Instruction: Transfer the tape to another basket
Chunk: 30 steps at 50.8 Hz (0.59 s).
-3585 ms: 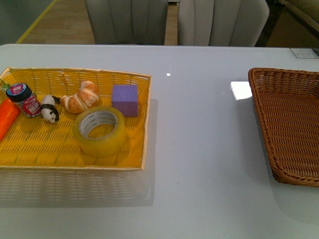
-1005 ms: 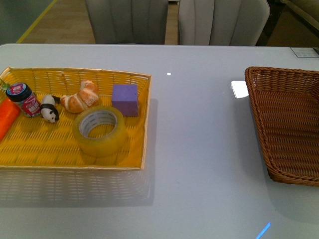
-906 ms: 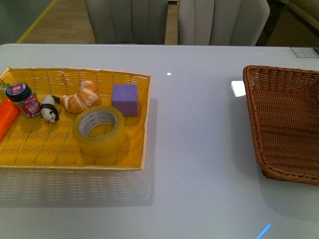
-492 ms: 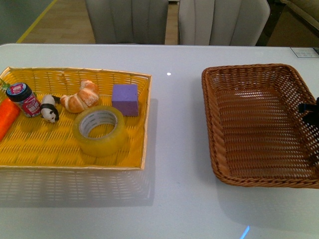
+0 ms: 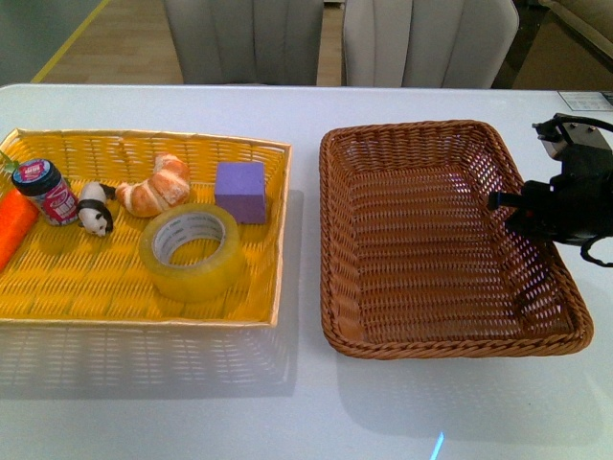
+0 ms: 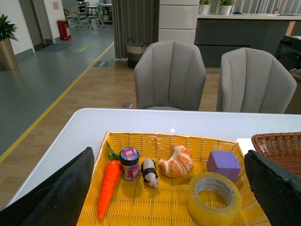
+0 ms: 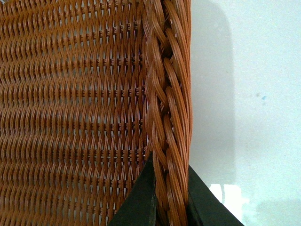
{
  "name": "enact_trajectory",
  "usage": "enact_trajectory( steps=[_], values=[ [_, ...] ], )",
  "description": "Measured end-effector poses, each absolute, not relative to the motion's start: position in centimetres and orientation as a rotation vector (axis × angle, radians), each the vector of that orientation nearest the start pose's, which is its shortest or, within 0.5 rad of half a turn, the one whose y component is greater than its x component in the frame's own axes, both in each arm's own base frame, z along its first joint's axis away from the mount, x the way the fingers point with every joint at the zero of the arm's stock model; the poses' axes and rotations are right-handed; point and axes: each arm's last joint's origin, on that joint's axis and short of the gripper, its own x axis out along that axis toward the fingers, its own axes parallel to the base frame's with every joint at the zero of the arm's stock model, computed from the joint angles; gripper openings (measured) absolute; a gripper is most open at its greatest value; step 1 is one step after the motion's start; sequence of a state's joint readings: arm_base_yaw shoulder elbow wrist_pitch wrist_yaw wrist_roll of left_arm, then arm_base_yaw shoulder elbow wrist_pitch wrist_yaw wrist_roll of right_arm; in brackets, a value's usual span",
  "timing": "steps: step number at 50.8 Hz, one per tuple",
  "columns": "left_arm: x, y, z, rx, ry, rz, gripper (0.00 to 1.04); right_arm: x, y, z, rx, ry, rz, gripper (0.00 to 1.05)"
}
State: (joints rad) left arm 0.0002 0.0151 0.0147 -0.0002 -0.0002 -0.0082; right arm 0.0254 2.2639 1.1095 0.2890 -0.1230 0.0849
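Observation:
The tape (image 5: pixel 192 251), a wide yellowish roll with a white core, lies flat in the bright yellow basket (image 5: pixel 134 144) on the left; it also shows in the left wrist view as the tape (image 6: pixel 214 197). The brown wicker basket (image 5: pixel 421 129) now sits mid-table, right beside the yellow one. My right gripper (image 5: pixel 525 213) is shut on the basket's right rim (image 7: pixel 167 117), one finger inside and one outside. My left gripper (image 6: pixel 169 188) is held open and level, back from the yellow basket, its dark fingers (image 6: pixel 275 186) wide apart and holding nothing.
In the yellow basket lie a purple block (image 5: pixel 240 191), a croissant (image 5: pixel 157 188), a panda figure (image 5: pixel 95 210), a small jar (image 5: pixel 46 191) and a carrot (image 5: pixel 13 225). Two grey chairs (image 5: pixel 340 38) stand behind the white table (image 5: pixel 306 105).
My right gripper has dragged the brown basket leftward across the table, from the right edge to just beside the yellow basket. The right arm has come into the front view.

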Motion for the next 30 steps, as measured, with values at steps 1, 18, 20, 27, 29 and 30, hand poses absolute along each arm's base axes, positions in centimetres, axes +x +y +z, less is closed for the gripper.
enact_trajectory(
  steps=[1, 18, 20, 27, 29, 30],
  values=[
    [9.8, 0.0, 16.7, -0.008, 0.001, 0.000, 0.96, 40.5, 1.6, 3.3, 0.122, 0.870, 0.104, 0.04],
    [9.8, 0.0, 16.7, -0.008, 0.001, 0.001, 0.96, 40.1, 2.7, 3.1, 0.110, 0.872, 0.133, 0.27],
    [9.8, 0.0, 16.7, -0.008, 0.001, 0.001, 0.96, 39.9, 2.6, 2.9, 0.109, 0.874, 0.132, 0.36],
    [9.8, 0.0, 16.7, -0.008, 0.001, 0.001, 0.96, 39.0, 1.6, 3.4, 0.103, 0.834, 0.100, 0.65],
    [9.8, 0.0, 16.7, -0.008, 0.001, 0.000, 0.96, 38.8, 1.1, 4.0, 0.106, 0.808, 0.091, 0.72],
    [9.8, 0.0, 16.7, -0.008, 0.001, 0.000, 0.96, 38.6, 0.8, 4.4, 0.106, 0.792, 0.086, 0.76]
  ],
)
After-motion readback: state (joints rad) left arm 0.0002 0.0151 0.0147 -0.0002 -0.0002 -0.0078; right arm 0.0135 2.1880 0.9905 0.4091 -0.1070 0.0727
